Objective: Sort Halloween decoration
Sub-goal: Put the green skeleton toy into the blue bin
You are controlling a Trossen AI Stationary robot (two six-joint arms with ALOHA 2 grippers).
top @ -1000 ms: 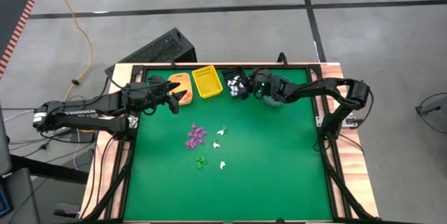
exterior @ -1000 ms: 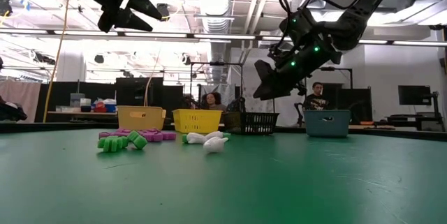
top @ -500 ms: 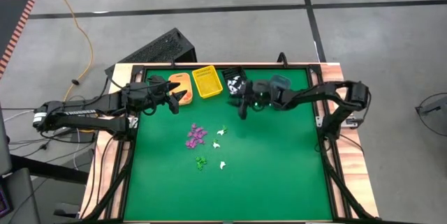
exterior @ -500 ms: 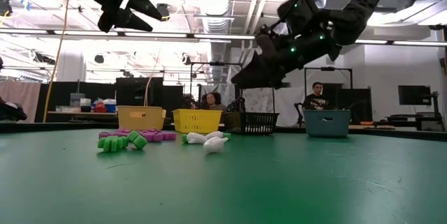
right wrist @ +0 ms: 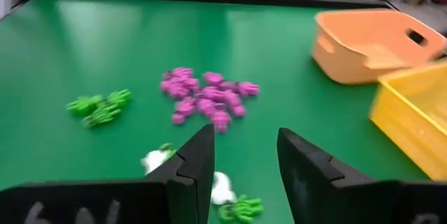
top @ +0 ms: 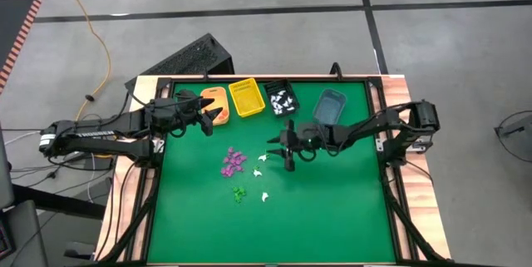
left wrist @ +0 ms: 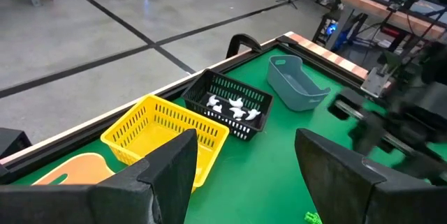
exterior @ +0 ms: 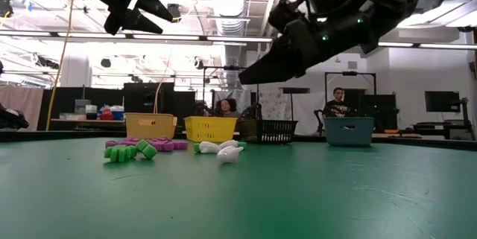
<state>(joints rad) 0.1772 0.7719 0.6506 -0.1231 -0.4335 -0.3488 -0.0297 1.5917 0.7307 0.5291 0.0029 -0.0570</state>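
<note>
The Halloween decoration lies loose in the middle of the green table: a purple pile, green pieces and white pieces. More white pieces lie in the black bin. My right gripper hovers open just right of the white pieces, well above the table. In its wrist view nothing is between its fingers, with the purple pile ahead. My left gripper waits open above the orange bin, high in the low view.
Four small bins stand in a row along the far edge: orange, yellow, black and blue-grey. Bare green table spreads across the near half. People and equipment show in the room beyond the table.
My right gripper has swung away from the black bin at the far edge, toward the near-left and the loose pieces in the table's middle, rolling its wrist as it went. The pieces and my left arm have stayed put.
</note>
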